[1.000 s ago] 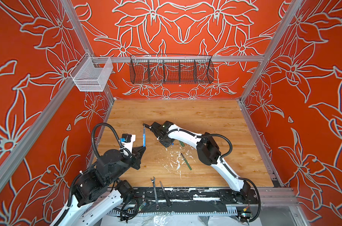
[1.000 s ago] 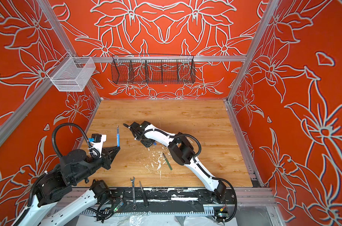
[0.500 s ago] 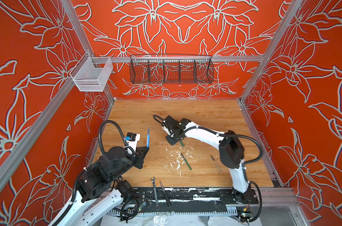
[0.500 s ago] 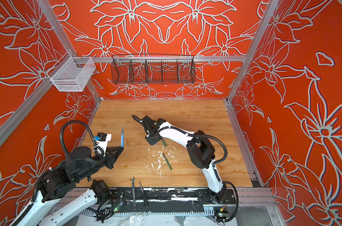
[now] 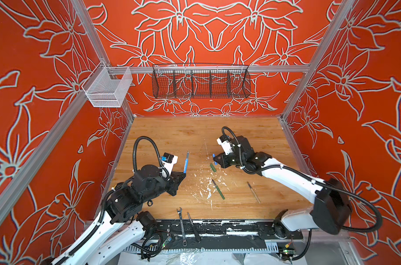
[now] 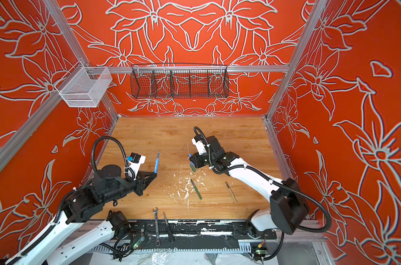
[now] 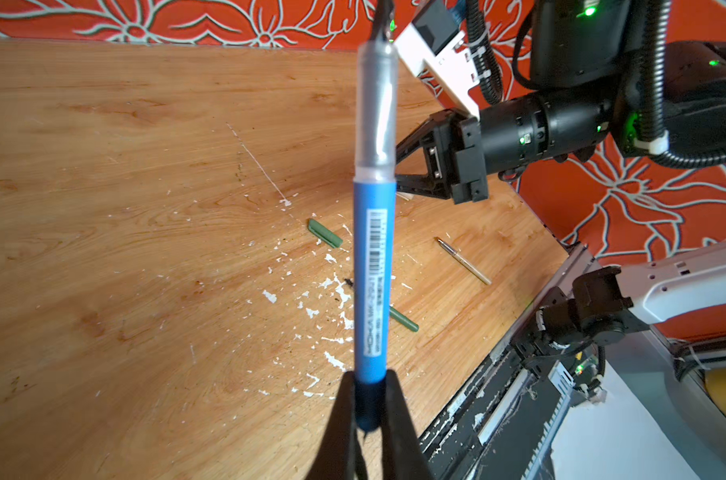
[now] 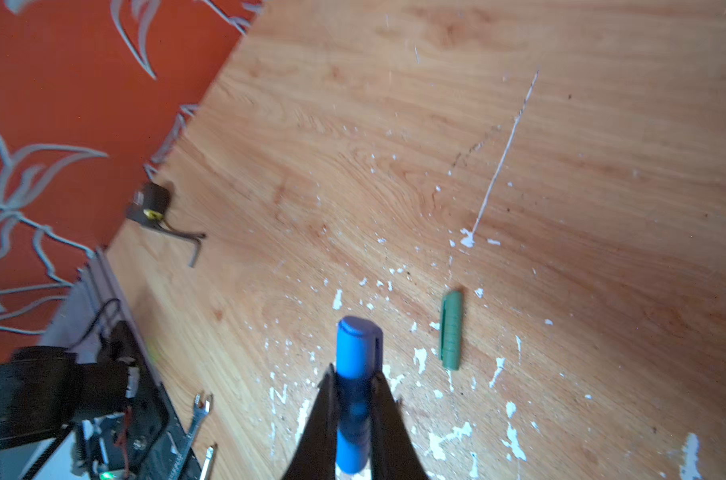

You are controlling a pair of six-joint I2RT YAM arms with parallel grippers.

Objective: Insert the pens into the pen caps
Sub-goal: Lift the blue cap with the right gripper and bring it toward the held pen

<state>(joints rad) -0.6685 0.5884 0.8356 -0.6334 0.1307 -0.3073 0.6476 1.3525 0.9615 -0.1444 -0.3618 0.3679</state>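
Ideally, with the left gripper (image 5: 185, 172) clamped on the blue pen (image 5: 186, 163) left of centre in a top view and the right gripper (image 5: 216, 161) clamped on the blue cap (image 5: 214, 158) near centre, face the cap's open end to the pen's tip, align axes, push straight

walls (image 5: 218, 34) loud orange-red, pale grey lily outlines all over. table (image 5: 172, 137) light wood grain, white flecks mid. blue pen (image 7: 369, 270): blue barrel, white barcode label, clear greyish front. blue cap (image 8: 355, 374) plain blue. green cap (image 8: 451, 330), green pen (image 5: 219, 190) dull green, pen tip dark. tan pen (image 5: 254, 192) beige. wire basket (image 5: 200, 83) black, mesh basket (image 5: 107, 89) white.
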